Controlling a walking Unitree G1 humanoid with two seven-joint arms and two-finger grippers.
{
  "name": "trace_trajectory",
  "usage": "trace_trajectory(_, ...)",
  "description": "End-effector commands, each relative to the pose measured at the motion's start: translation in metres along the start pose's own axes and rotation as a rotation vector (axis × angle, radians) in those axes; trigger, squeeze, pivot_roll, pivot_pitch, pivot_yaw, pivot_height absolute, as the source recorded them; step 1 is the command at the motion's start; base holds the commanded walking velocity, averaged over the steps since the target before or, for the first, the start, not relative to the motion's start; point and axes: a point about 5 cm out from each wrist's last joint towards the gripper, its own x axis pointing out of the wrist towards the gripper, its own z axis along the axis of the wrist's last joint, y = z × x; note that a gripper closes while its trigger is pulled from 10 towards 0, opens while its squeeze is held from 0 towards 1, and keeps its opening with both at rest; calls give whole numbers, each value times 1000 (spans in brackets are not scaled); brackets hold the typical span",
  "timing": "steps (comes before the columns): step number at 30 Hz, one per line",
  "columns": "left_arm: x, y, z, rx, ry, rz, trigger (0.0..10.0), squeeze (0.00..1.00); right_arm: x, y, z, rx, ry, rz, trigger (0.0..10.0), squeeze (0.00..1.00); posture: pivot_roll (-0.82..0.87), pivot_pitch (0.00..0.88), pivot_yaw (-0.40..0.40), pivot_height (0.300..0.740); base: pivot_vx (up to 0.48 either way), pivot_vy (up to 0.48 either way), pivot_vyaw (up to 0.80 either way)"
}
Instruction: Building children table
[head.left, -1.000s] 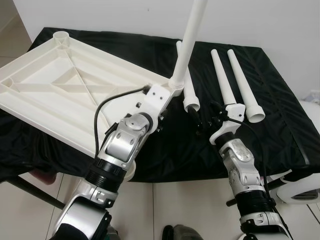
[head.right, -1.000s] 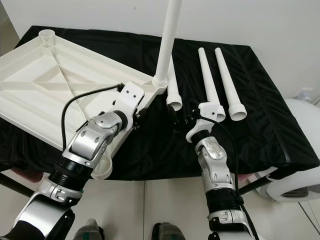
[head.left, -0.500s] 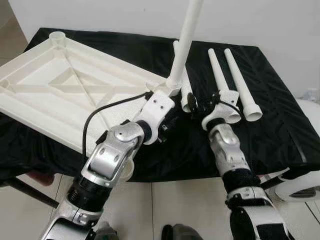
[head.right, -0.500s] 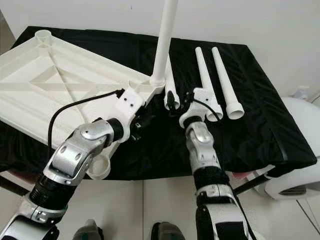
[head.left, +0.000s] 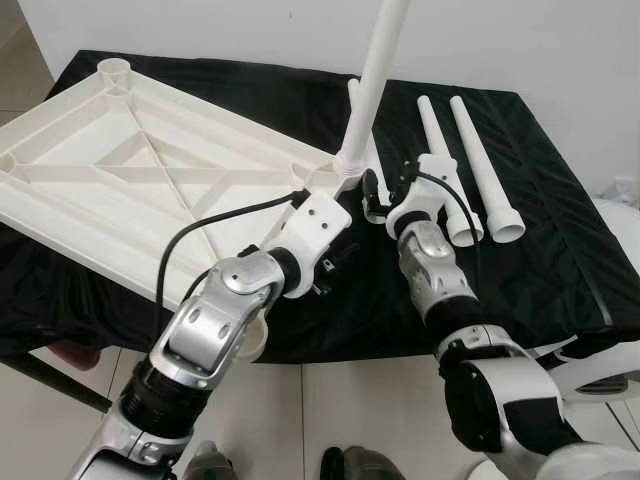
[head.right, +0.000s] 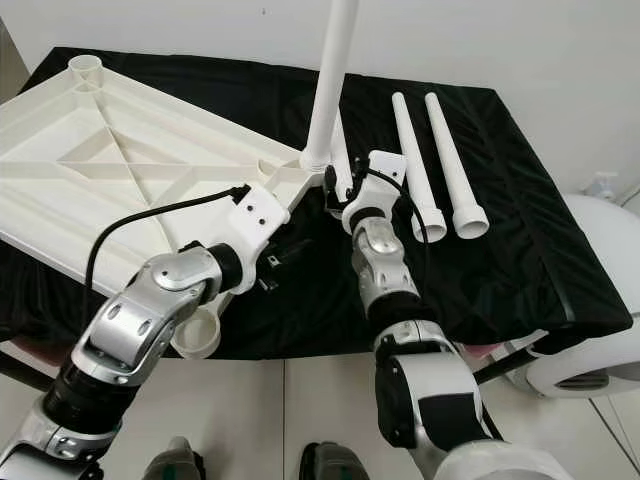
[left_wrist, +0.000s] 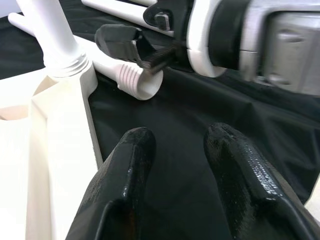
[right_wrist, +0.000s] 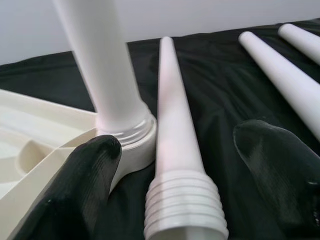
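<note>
The white tabletop (head.left: 120, 170) lies upside down on a black cloth. One white leg (head.left: 375, 80) stands upright in its far right corner socket. A loose leg (right_wrist: 172, 145) lies beside that socket, with its threaded end (left_wrist: 135, 82) towards me. My right gripper (right_wrist: 180, 150) is open and straddles this threaded end, its fingers (right_wrist: 90, 175) clear of it on both sides. My left gripper (left_wrist: 180, 135) is open over bare cloth just short of the corner, holding nothing. Two more loose legs (head.left: 440, 150) (head.left: 480, 160) lie side by side further right.
The cloth-covered table (head.left: 560, 250) ends close in front of me, with tiled floor below. An open leg socket (head.right: 195, 335) overhangs the near edge under my left arm. Another socket (head.left: 113, 70) is at the far left corner. A white object (head.left: 610, 370) stands at the lower right.
My right arm has reached forward and left, bringing its open gripper around the loose leg's threaded end. My left gripper has drawn back a little from the corner socket. The camera has shifted slightly.
</note>
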Motion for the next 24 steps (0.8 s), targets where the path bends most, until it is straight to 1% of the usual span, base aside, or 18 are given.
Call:
trace_trajectory(1,-2,-6,1,-5,0,-57,10000,0,0,-3,-6,-2,39,-29,10000,0,76,64,-104,740,0,0,0)
trace_trajectory(7,-6,-12,-1,-10,0,-82,10000,0,3,-1,-10,-12,77,-57,10000,0,73,73,-111,740,0,0,0)
trace_trajectory(16,-6,-14,0,-13,-1,-91,10000,0,3,-3,-14,-28,113,-84,10000,0,69,76,-113,740,0,0,0)
trace_trajectory(24,-6,-15,1,-8,-1,-94,10000,0,4,-4,-18,-24,152,-101,10000,0,67,76,-113,740,0,0,0)
